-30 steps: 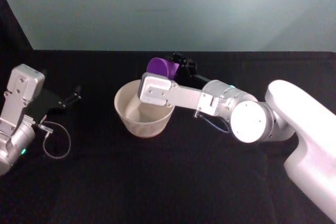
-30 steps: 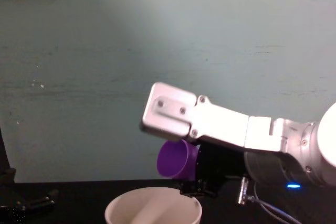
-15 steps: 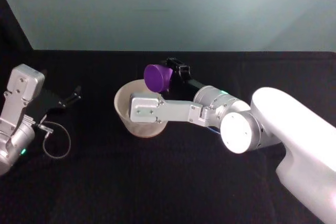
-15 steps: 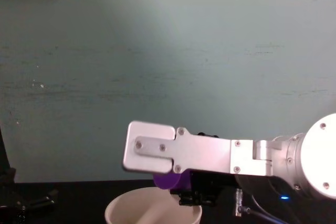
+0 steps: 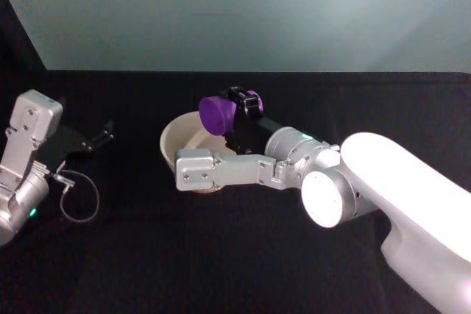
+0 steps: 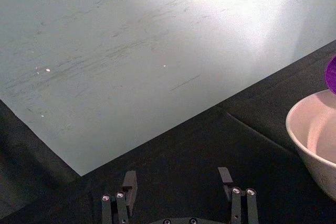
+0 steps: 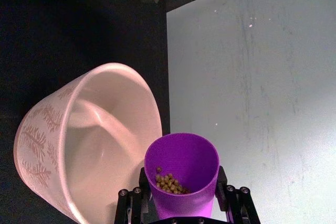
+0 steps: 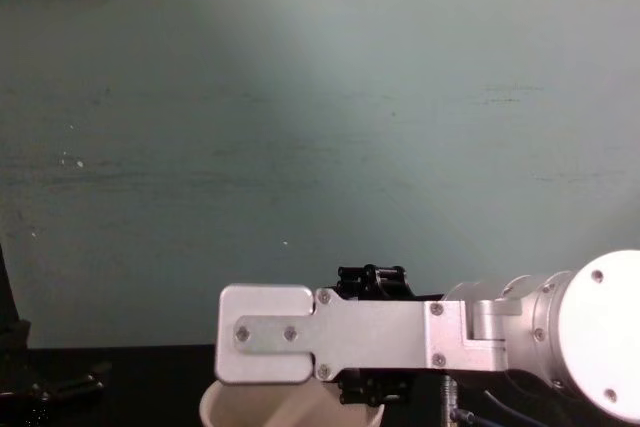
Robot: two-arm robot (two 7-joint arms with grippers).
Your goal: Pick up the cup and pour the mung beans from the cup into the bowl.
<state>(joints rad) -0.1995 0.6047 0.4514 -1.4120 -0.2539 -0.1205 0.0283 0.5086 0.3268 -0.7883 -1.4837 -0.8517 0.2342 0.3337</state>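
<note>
Tipped lower than a second ago, right gripper (image 7: 184,211) clamps small purple plastic cup (image 7: 181,163), mung beans (image 7: 169,183) inside, held above far side of wide pale cream-pink bowl (image 7: 37,145). Left gripper (image 6: 177,190) parked far left, fingers apart.

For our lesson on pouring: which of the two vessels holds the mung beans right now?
The purple cup, tilted in the right pincer: mung beans lie inside it, while the pale bowl looks bare inside.

Right arm (image 5: 243,170) blocks the bowl (image 5: 168,140) on its near side; open table (image 5: 132,211) lies leftward.
</note>
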